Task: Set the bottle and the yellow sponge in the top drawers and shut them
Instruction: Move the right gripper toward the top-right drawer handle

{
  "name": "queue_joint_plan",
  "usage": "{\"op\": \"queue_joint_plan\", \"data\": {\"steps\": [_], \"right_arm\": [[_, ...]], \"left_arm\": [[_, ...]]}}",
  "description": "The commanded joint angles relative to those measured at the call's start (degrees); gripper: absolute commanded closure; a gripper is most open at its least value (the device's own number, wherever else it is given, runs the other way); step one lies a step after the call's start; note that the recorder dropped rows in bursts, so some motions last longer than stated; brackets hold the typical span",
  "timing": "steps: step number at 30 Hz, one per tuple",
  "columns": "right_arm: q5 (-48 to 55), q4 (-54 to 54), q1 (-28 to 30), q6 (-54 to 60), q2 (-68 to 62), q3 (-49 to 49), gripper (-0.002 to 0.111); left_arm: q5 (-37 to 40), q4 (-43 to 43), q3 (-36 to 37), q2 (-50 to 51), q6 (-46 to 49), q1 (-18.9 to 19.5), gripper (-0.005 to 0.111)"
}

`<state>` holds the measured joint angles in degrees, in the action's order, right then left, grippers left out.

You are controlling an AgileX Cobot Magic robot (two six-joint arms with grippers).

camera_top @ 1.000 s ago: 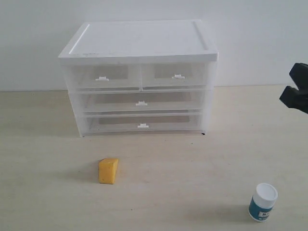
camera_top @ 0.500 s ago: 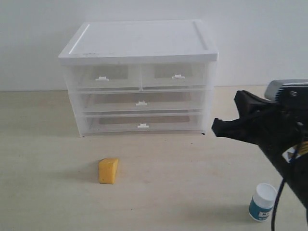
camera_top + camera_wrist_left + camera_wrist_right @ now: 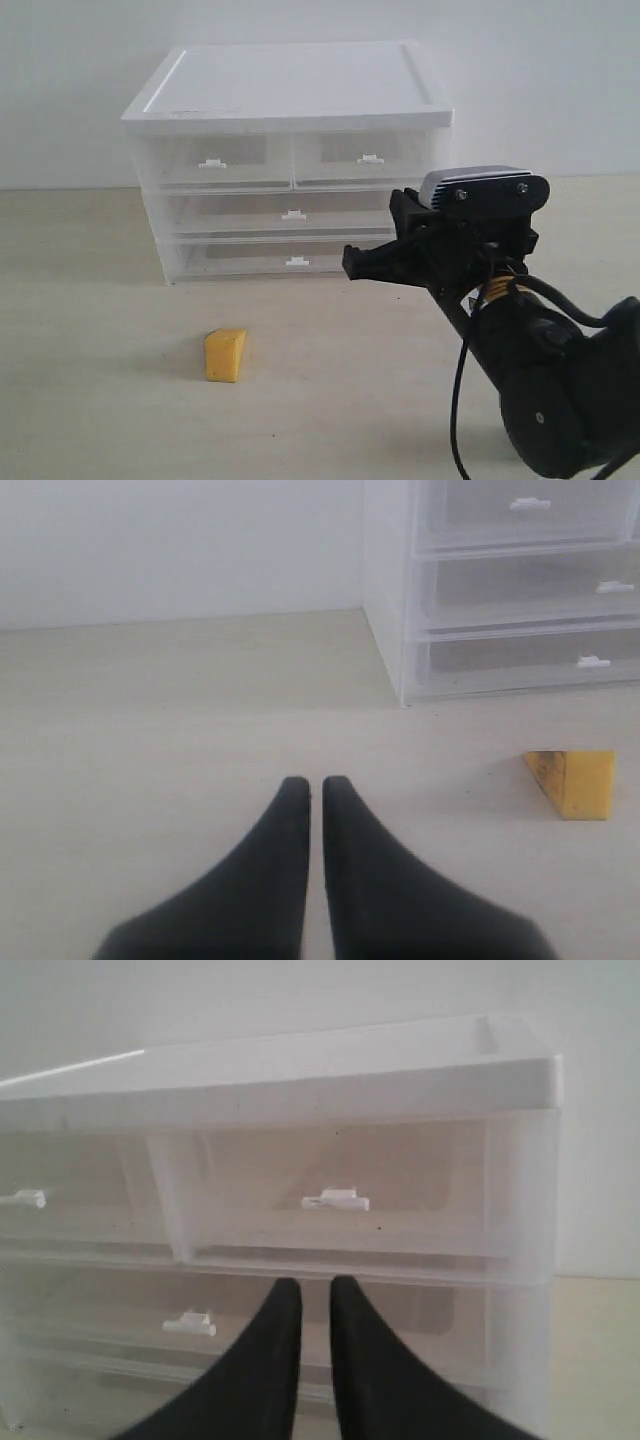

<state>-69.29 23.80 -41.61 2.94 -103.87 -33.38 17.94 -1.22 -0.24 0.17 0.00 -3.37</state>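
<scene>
Mira: Over the last second the right arm (image 3: 530, 370) swung in from the right edge of the exterior view to the front of the white-topped, clear plastic cabinet (image 3: 290, 85). Its black right gripper (image 3: 352, 263) hung before the cabinet's right half.

Tom: Was it holding anything?

Mira: No. In its wrist view the fingers stood slightly parted, a narrow gap with nothing in it. They pointed at the cabinet front, near the white tab handle (image 3: 335, 1200) of the right-hand small drawer. Whether they touched the plastic I couldn't tell.

Tom: And the two small, half-width clear plastic top drawers (image 3: 215, 160)?

Mira: Both were pushed in, side by side under the white top. The two full-width clear drawers (image 3: 293, 213) below them were pushed in as well.

Tom: Where were the task's things?

Mira: The small yellow-orange, wedge-shaped yellow sponge (image 3: 225, 355) lay alone on the pale wooden bench (image 3: 100, 400), in front of the cabinet's left half and well apart from both grippers. The small teal-blue bottle with the white cap had stood at the bench's front right a second earlier. It could no longer be seen, because the arm covered that spot.

Tom: The other side?

Mira: The black left gripper (image 3: 315, 785) was closed and empty, its fingers pressed together over bare bench. It didn't appear in the exterior view.
</scene>
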Motion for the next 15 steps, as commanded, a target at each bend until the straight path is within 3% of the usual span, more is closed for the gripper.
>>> {"op": "queue_joint_plan", "data": {"steps": [1,3,4,15], "right_arm": [[-0.7,-0.1,-0.1,0.2,-2.9,-3.1,0.066],[-0.7,0.0,-0.1,-1.1,-4.2,-4.9,0.045],[-0.7,0.0,-0.1,-1.0,-4.6,-5.5,0.042],[-0.7,8.2,-0.1,3.7,-13.4,-16.1,0.044]], "left_arm": [[-0.4,0.2,0.2,-0.2,-0.4,-0.5,0.103],[-0.4,0.2,0.2,-0.2,-0.4,-0.5,0.103],[-0.4,0.2,0.2,-0.2,-0.4,-0.5,0.103],[-0.4,0.2,0.2,-0.2,-0.4,-0.5,0.103]]}}
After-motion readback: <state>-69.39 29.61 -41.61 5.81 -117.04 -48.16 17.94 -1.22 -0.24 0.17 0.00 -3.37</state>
